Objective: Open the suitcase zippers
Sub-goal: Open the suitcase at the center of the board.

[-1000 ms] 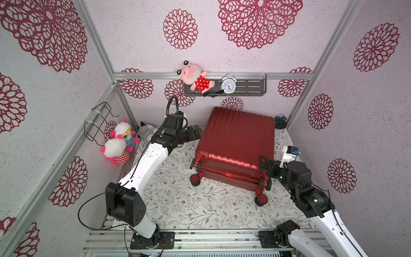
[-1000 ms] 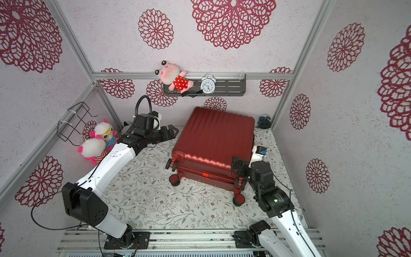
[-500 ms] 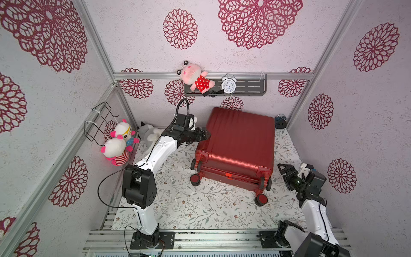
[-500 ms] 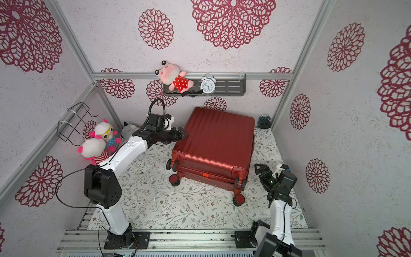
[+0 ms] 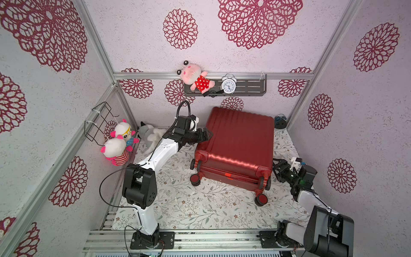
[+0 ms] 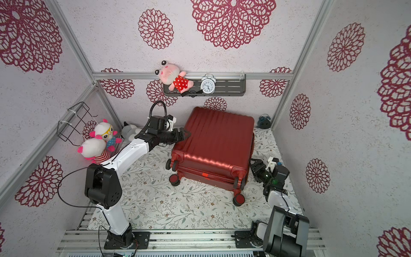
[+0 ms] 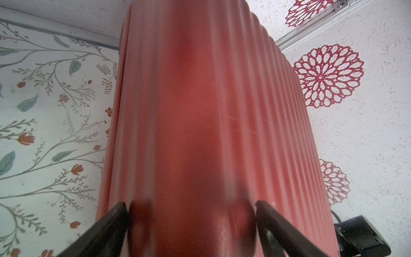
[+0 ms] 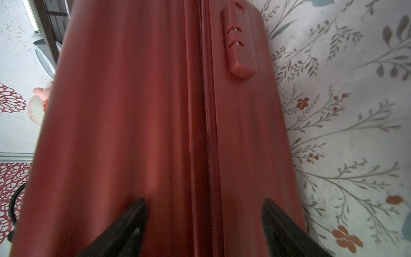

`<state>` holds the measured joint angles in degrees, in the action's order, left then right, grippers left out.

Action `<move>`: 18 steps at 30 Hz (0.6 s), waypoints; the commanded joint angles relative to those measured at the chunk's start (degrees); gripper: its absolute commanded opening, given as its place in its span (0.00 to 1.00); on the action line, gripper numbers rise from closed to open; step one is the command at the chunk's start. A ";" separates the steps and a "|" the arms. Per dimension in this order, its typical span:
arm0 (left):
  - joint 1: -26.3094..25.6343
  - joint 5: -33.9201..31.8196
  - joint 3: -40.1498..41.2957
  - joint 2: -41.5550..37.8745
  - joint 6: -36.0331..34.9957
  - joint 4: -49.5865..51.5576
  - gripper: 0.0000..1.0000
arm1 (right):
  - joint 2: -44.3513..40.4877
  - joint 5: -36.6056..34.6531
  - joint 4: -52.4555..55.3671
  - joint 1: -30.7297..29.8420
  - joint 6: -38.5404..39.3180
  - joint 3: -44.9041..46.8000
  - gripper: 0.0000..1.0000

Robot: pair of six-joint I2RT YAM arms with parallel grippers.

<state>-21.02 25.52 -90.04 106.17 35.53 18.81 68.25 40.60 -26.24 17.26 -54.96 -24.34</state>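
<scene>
Hovering both tools at red suitcase (image 5: 240, 138), lying ribbed face up on floral bench (image 5: 200, 207), wheels toward me. My left tool (image 5: 209, 135) spread wide at its left edge. My right tool (image 5: 277, 166) also spread wide, just off right side. Zipper track (image 8: 210, 155) looks closed there.

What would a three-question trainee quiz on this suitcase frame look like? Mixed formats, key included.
1. True or false: the large glossy red hard-shell suitcase stands upright.
2. What does the right wrist view face? A) light blue lining B) the thin dark red zipper track beside a small red lock block C) a black handle
3. Fill in: the left gripper and right gripper both have jaws ___.
Key: 1 false, it lies flat; 2 B; 3 open.
</scene>
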 commanded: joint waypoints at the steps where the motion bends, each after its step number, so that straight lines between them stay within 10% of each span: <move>1: -5.65 6.16 1.61 2.36 0.07 -1.67 0.91 | -2.51 9.71 -1.02 -8.08 2.32 -3.76 0.84; 18: -3.94 8.34 9.03 1.20 3.65 -9.28 0.91 | -6.26 9.82 0.97 -16.26 1.59 -6.86 0.81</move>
<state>-20.38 23.59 -84.49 104.47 38.24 10.20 64.69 28.58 -18.48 10.41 -56.05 -27.62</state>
